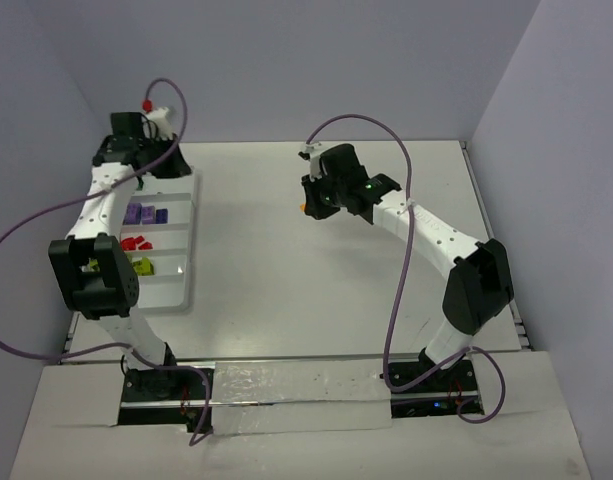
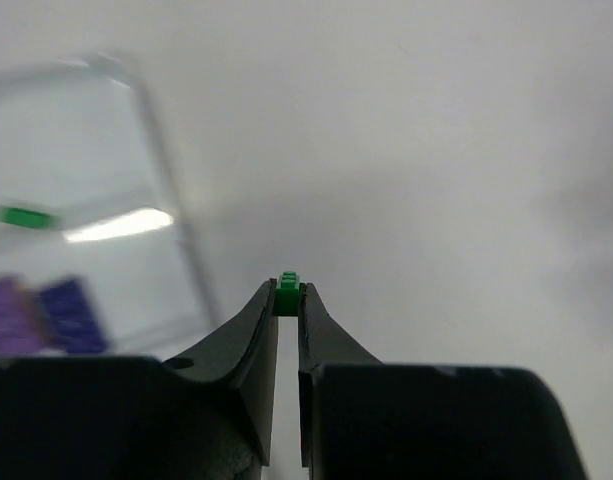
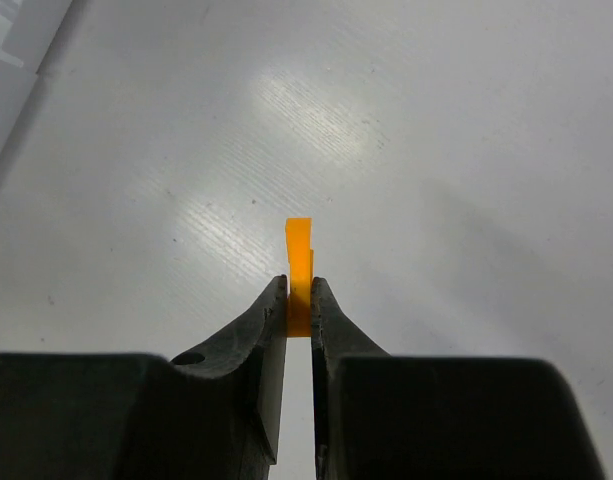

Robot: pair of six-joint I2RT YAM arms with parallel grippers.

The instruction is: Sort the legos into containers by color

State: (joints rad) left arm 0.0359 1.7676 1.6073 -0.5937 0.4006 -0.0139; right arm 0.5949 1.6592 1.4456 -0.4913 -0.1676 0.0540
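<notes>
Left fingers: clamped on a green lego, near the tray.
Right fingers: clamped on an orange lego, over the tabletop.

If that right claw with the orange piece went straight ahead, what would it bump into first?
Most likely the bare white table. The right gripper, shut on the orange brick, points at it with nothing between; the tray lies off to the side. How far is unclear.
</notes>
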